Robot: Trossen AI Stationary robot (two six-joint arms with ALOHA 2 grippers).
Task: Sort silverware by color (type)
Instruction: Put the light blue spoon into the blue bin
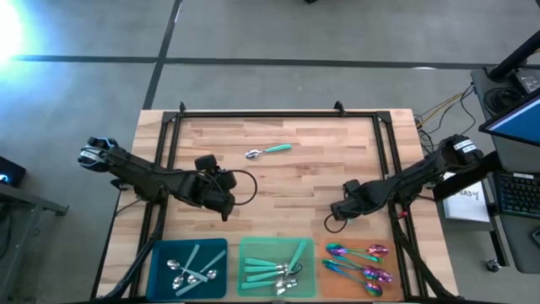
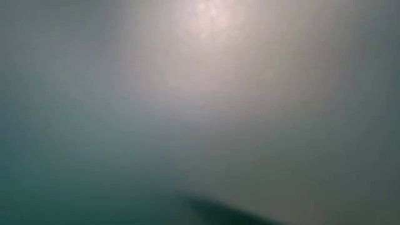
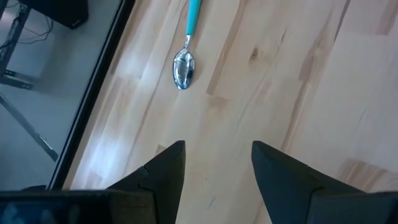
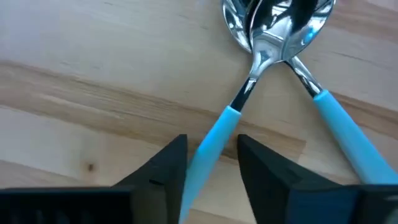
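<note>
**Q:** Where did the right arm stand?

**A:** I had the right gripper [image 4: 211, 140] low over the table [image 1: 312, 181], just beyond the orange tray [image 1: 354, 244]. Its fingers [image 4: 165, 165] were slightly spread, one on each side of a pale blue spoon handle [image 4: 214, 140], with a thin gap showing on either side. That spoon's bowl lay crossed with the bowl of a second pale blue spoon [image 4: 348, 134].

**Q:** And the left arm?

**A:** The left gripper [image 3: 217, 146] hung over bare wood with its fingers partly open and nothing between them. A lone teal-handled spoon [image 1: 268, 151] lay ahead of it, near the table's far edge.

**Q:** The sorted pieces?

**A:** I saw pale-handled spoons [image 1: 190, 268] in the blue tray [image 1: 156, 253], teal spoons [image 1: 270, 268] in the green tray [image 1: 246, 252] and iridescent spoons [image 1: 363, 262] in the orange one. The low view gave me only blur.
</note>
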